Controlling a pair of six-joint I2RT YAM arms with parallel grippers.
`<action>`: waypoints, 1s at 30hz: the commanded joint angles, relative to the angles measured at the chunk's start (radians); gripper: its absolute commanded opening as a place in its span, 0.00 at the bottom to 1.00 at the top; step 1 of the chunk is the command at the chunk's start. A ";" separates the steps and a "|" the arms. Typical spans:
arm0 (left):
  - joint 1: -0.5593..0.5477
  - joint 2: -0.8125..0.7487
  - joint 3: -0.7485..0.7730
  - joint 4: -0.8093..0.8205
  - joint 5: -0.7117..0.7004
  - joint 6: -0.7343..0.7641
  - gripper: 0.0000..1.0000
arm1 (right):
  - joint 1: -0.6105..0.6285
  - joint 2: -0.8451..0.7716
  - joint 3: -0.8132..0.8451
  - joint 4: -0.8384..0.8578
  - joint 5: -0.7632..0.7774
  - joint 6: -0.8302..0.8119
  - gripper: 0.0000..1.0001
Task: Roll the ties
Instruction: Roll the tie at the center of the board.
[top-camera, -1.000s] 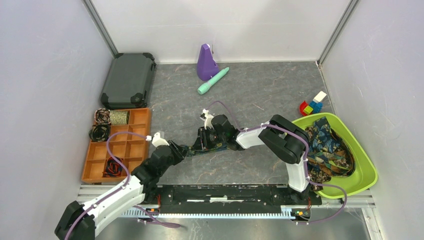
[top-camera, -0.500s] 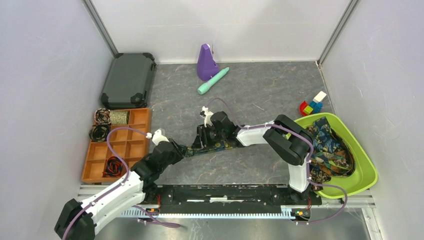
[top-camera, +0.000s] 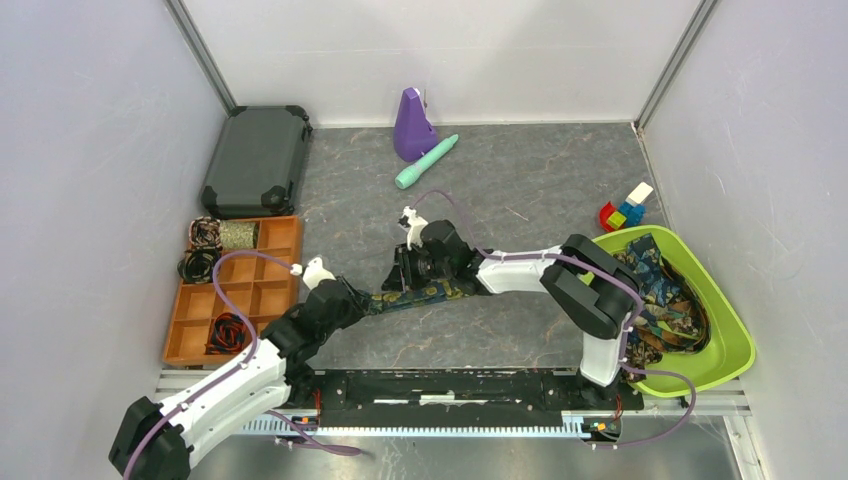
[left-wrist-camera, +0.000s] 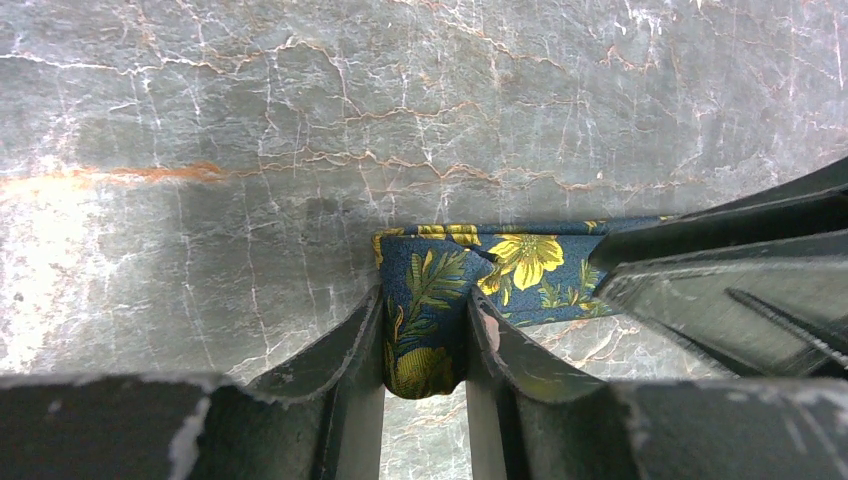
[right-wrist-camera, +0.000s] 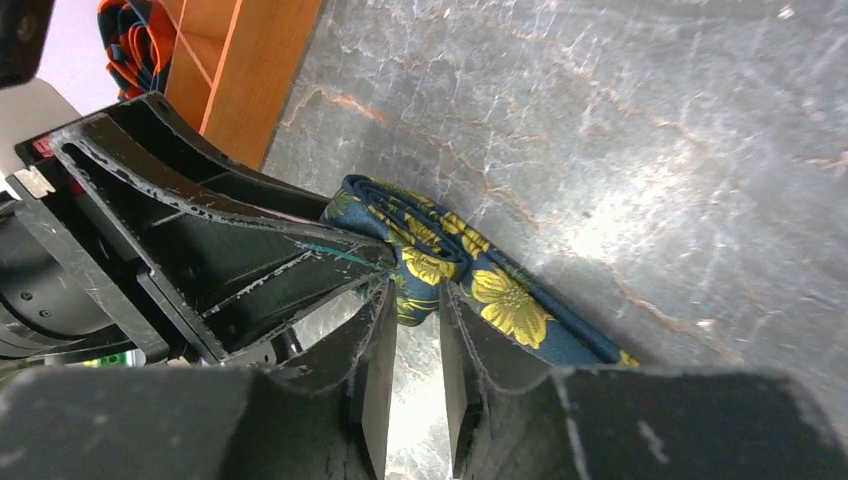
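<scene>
Right elbow (top-camera: 600, 285) sits farther out | left hand (left-wrist-camera: 425, 325) clamps the floral necktie (left-wrist-camera: 520, 262), right hand is empty just above it | long axis runs between them

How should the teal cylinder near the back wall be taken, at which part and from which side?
I would grip the teal cylinder on its thicker near half, from straight above, closing across its width. It lies flat and diagonal, and farther up it passes close to the purple cone.

The left arm (top-camera: 230, 385) and right arm (top-camera: 520, 272) were clad in white shells with black joints, purple cables (top-camera: 222, 300) were looped along them, and black fingers (left-wrist-camera: 335, 355) were chipped pale at the edges.
</scene>
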 joint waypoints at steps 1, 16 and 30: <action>0.003 -0.002 0.041 -0.054 -0.044 0.060 0.09 | 0.031 0.047 0.022 0.069 0.001 0.036 0.26; 0.002 0.057 0.101 -0.084 -0.057 0.088 0.09 | 0.061 0.165 0.092 0.103 -0.030 0.062 0.20; -0.007 0.107 0.162 -0.172 -0.131 0.123 0.09 | 0.059 0.072 0.071 0.036 -0.003 -0.014 0.24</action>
